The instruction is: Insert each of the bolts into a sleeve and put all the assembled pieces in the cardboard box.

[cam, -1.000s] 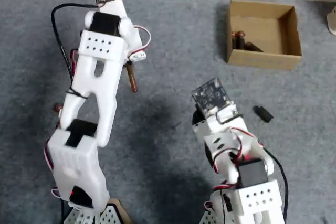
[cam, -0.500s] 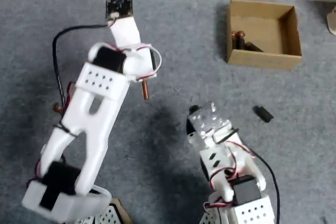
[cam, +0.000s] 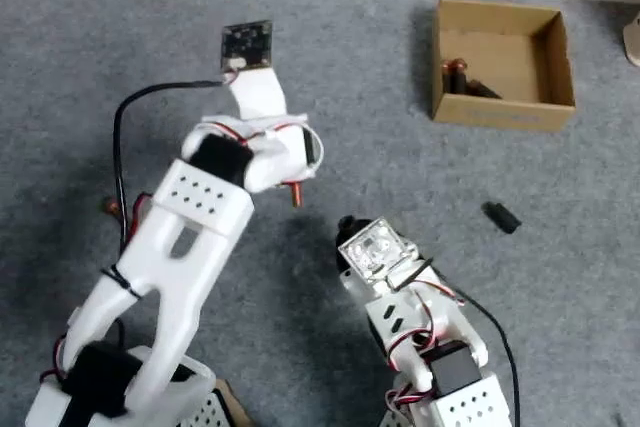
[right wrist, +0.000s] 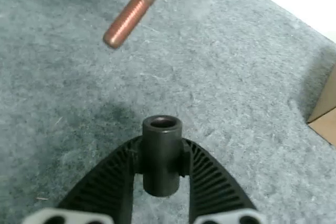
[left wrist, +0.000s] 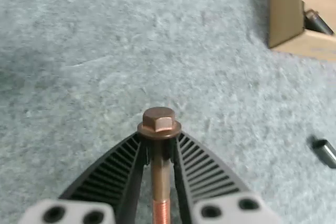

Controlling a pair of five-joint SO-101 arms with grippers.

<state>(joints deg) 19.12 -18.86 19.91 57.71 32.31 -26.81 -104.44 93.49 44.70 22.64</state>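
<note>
The left end effector (left wrist: 160, 140) is closed on a bolt (left wrist: 159, 121) below its head, thread free, near the sleeve (right wrist: 162, 171) clamped bore-open in the right end effector (right wrist: 161, 148), evidently staged for insertion; the cardboard box (cam: 500, 112) stands well apart.

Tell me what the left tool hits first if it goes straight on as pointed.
Probably the carpet: the left tool, shut on the bolt, aims at open floor, with the cardboard box and loose sleeve off that line. Depth is unclear.
</note>
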